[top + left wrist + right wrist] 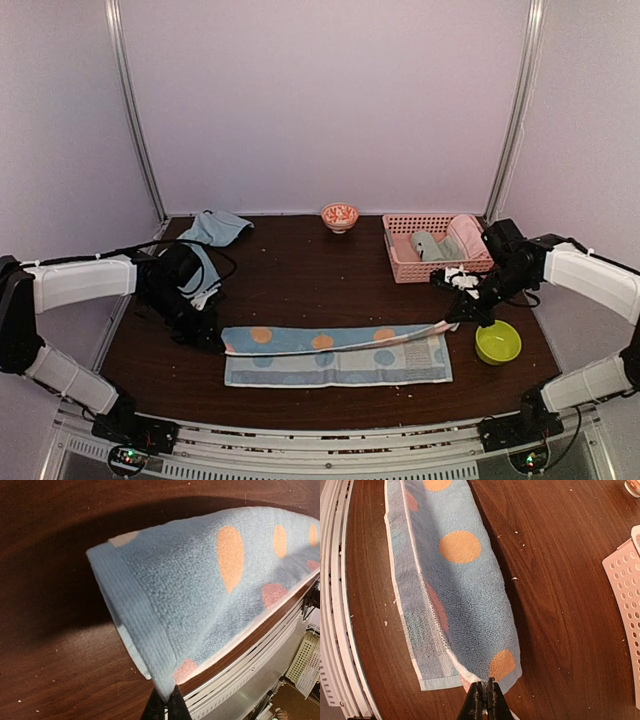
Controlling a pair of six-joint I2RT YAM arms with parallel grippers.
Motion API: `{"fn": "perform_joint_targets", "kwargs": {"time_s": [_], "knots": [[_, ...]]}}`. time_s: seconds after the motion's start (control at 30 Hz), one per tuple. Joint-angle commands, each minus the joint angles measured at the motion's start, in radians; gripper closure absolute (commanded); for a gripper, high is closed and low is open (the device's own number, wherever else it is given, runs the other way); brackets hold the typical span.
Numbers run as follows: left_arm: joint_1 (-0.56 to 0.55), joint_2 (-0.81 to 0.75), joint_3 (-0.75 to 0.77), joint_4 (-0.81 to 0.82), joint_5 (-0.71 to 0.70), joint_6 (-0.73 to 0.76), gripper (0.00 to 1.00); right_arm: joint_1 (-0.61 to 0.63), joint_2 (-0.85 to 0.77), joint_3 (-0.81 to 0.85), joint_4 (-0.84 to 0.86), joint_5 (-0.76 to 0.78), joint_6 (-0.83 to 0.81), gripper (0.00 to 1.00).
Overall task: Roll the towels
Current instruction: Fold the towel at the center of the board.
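Observation:
The spotted towel (pixel 335 362), light blue with orange spots, lies lengthwise near the front of the table. Its far long edge is lifted and folded toward the front. My left gripper (pixel 215 343) is shut on the towel's left corner; in the left wrist view the cloth (pixel 200 590) rises from the closed gripper (pixel 169 700). My right gripper (pixel 455 320) is shut on the right corner, and in the right wrist view the gripper (pixel 485 692) pinches the towel (pixel 460 580) at an orange spot. A plain light-blue towel (pixel 212 228) lies crumpled at the back left.
A pink lattice basket (pixel 403 268) with rolled cloths stands at the back right, its edge (pixel 625 580) showing in the right wrist view. A lime-green bowl (pixel 498 342) sits just right of the towel. A small orange-patterned bowl (pixel 340 215) stands at the back centre.

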State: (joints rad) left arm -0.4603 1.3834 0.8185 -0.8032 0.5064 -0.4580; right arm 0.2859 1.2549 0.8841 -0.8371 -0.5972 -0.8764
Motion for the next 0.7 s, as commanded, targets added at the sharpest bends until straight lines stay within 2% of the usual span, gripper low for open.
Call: {"fn": "perform_joint_targets", "kwargs": {"time_s": [0.0,0.27,0.67], "knots": [[-0.003,-0.023,0.023,-0.07,-0.022,0.033,1.0,0.008,-0.059,-0.058,-0.054,0.026,-0.05,1.0],[-0.004,-0.001,-0.001,-0.063,-0.013,0.052,1.0,0.052,-0.103,-0.161,-0.017,0.089,-0.076,1.0],[-0.008,0.068,-0.059,-0.017,0.029,0.081,1.0,0.195,-0.054,-0.228,0.081,0.207,-0.043,1.0]]}}
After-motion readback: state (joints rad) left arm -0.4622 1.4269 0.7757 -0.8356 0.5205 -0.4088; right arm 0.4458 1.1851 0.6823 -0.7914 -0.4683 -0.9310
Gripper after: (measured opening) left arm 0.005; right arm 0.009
